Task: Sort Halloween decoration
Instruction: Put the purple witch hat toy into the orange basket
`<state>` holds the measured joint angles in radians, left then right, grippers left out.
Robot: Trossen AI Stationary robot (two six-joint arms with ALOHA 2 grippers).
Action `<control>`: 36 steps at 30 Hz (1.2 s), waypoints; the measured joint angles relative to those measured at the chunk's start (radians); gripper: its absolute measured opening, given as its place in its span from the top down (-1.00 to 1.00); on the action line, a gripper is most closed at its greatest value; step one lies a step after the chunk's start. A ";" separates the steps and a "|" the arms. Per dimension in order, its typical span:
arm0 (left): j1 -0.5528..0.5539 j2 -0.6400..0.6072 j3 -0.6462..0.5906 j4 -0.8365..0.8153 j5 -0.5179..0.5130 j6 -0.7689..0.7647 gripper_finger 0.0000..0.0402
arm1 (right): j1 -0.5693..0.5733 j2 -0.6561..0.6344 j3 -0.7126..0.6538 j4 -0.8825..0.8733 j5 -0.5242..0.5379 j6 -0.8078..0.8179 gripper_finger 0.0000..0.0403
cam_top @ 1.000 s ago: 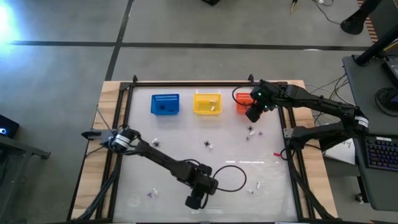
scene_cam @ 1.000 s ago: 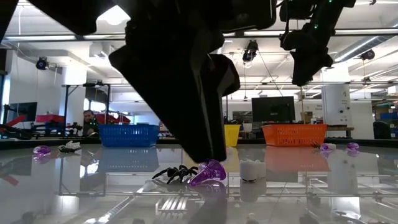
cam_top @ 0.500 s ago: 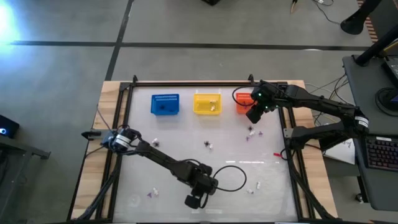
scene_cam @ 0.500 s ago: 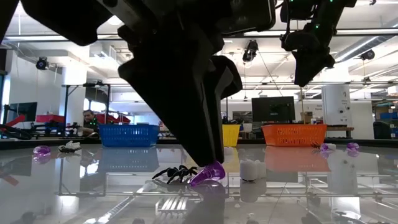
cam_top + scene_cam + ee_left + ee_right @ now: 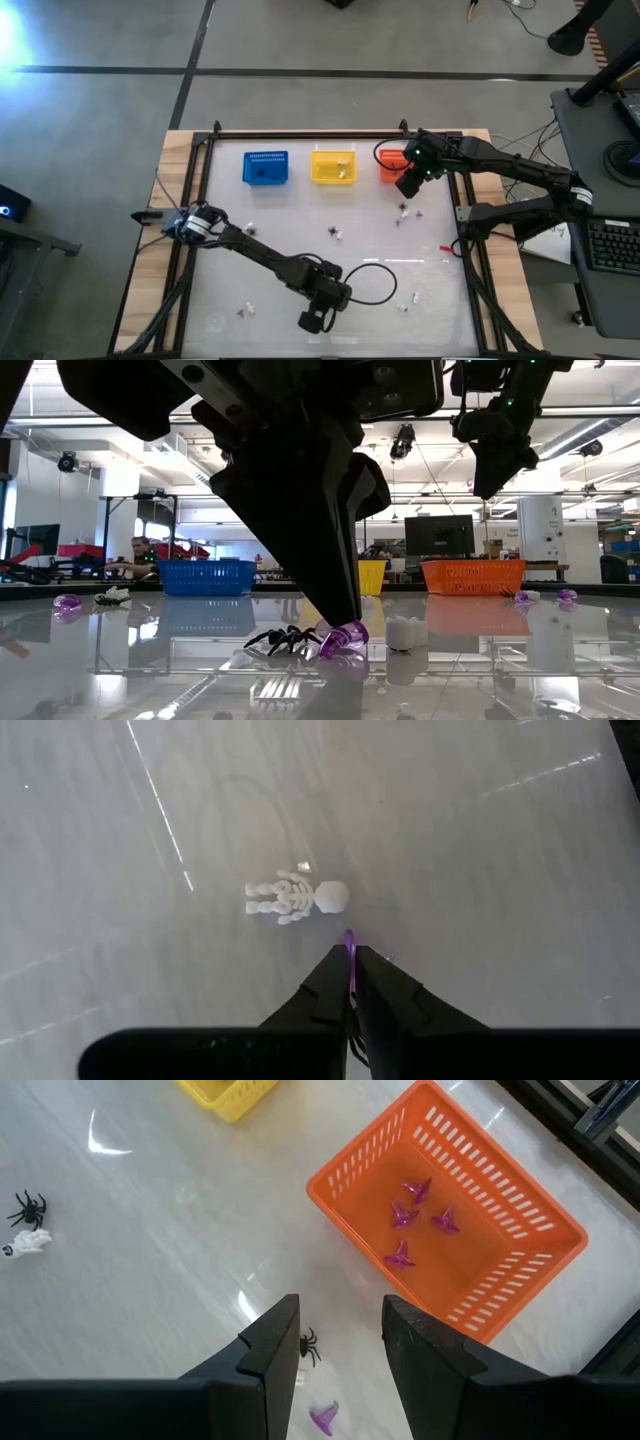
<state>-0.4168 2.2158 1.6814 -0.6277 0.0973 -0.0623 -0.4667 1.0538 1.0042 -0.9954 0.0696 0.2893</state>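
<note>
The Halloween decoration lies scattered on the glass table as tiny pieces. My left gripper (image 5: 318, 322) stands near the table's near edge, shut on a purple piece (image 5: 345, 639). Beside it on the glass lie a black spider (image 5: 279, 638) and a white skeleton (image 5: 296, 900). My right gripper (image 5: 408, 185) hangs open above the table next to the orange basket (image 5: 450, 1220), which holds several purple pieces. Below its fingers a small spider (image 5: 310, 1345) and a purple piece (image 5: 323, 1418) rest on the glass. My left gripper pinches the purple piece between its two fingertips (image 5: 335, 970); only a thin purple edge (image 5: 349, 952) shows between them. The fingers come steeply from above. The piece sits tilted at the fingertips, its lower end at the glass (image 5: 350, 650).
The blue basket (image 5: 265, 167), yellow basket (image 5: 333, 166) and orange basket (image 5: 390, 165) stand in a row at the table's far side. More small pieces lie mid-table (image 5: 335, 232) and near the left front (image 5: 245, 310). A black cable loop (image 5: 375, 285) lies by the left arm.
My left gripper has stayed in place and its fingers have closed onto the purple piece. The piece has slid a little toward the white piece beside it and now sits tilted under the fingertips.
</note>
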 joint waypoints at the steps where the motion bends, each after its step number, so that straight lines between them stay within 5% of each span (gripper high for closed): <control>1: 0.000 0.000 0.002 -0.002 0.000 -0.001 1.00 | 0.000 0.000 0.000 0.000 0.000 0.000 0.32; 15: 0.014 -0.018 0.057 -0.079 -0.033 0.029 1.00 | 0.000 -0.010 0.000 -0.003 0.000 -0.002 0.32; 36: 0.263 -0.104 0.059 -0.110 -0.054 0.208 1.00 | 0.000 -0.199 0.000 -0.066 0.000 -0.011 0.32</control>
<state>-0.1542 2.1118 1.7409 -0.7375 0.0437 0.1453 -0.4667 0.8548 1.0042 -1.0611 0.0700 0.2785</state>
